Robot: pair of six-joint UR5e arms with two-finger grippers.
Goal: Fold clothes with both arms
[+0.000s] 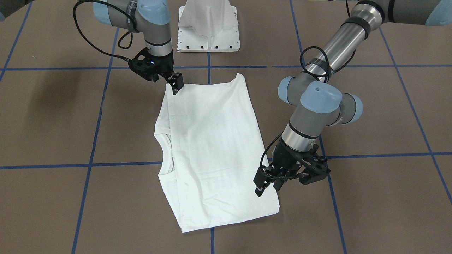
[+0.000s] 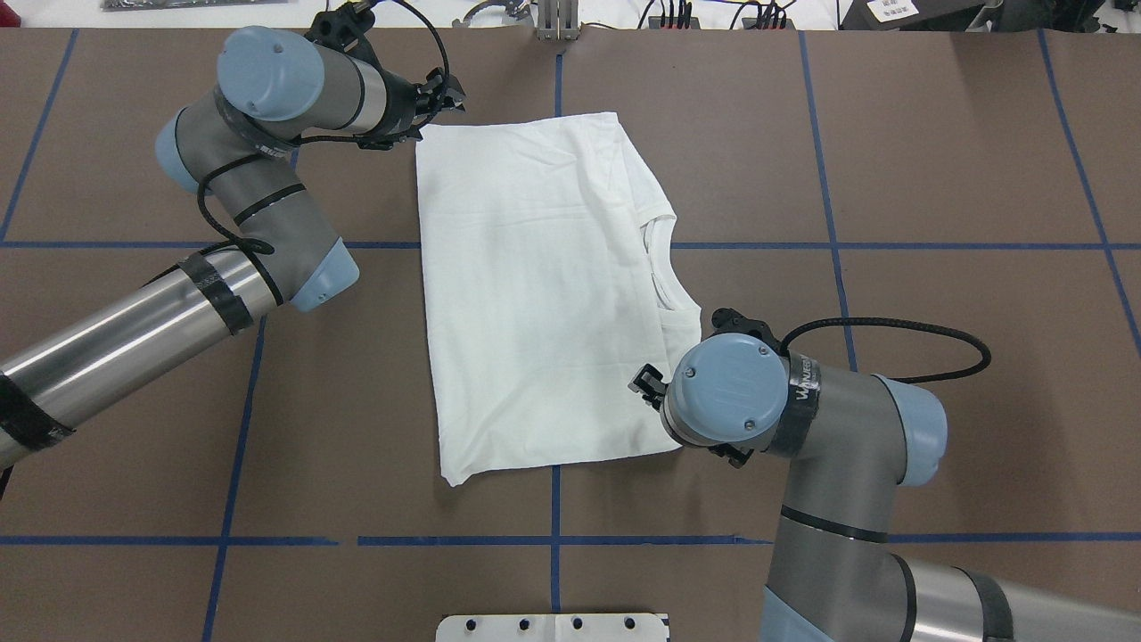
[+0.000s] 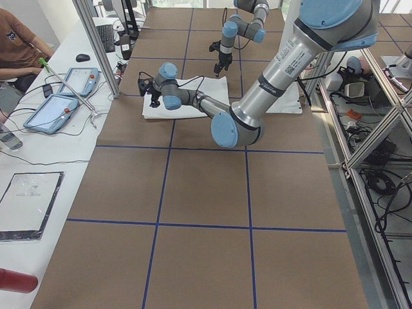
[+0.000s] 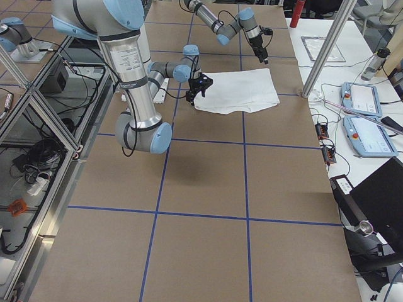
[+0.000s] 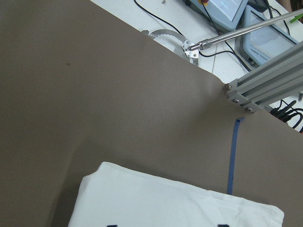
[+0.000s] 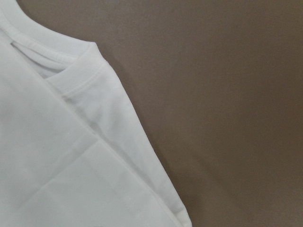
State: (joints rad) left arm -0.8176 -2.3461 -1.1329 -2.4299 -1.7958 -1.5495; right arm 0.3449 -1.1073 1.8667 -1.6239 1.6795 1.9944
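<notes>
The white T-shirt (image 1: 212,148) lies flat near the middle of the brown surface (image 1: 370,211), folded into a long rectangle with the sleeves tucked out of sight. The side facing up is plain white, marked only by soft creases and by a straight fold running the length of the shirt just inside the neck side. The round ribbed neck (image 1: 165,151) opens on the long edge towards the robot's right, with a second layer of cloth showing inside it. In the right wrist view the neckband (image 6: 71,78) looks thick and ribbed, and the folded edge runs diagonally down from it. The shirt lies slightly askew to the blue tape lines (image 1: 88,165) and covers one of their crossings.

The left gripper (image 1: 268,187) hangs over the shirt's far corner on the robot's left. Its fingers are spread, and in its wrist view the two dark tips stand apart at the cloth's edge. The right gripper (image 1: 176,85) points down at the near corner on the robot's right. Its fingers are apart, but I cannot tell whether they touch the cloth.
</notes>
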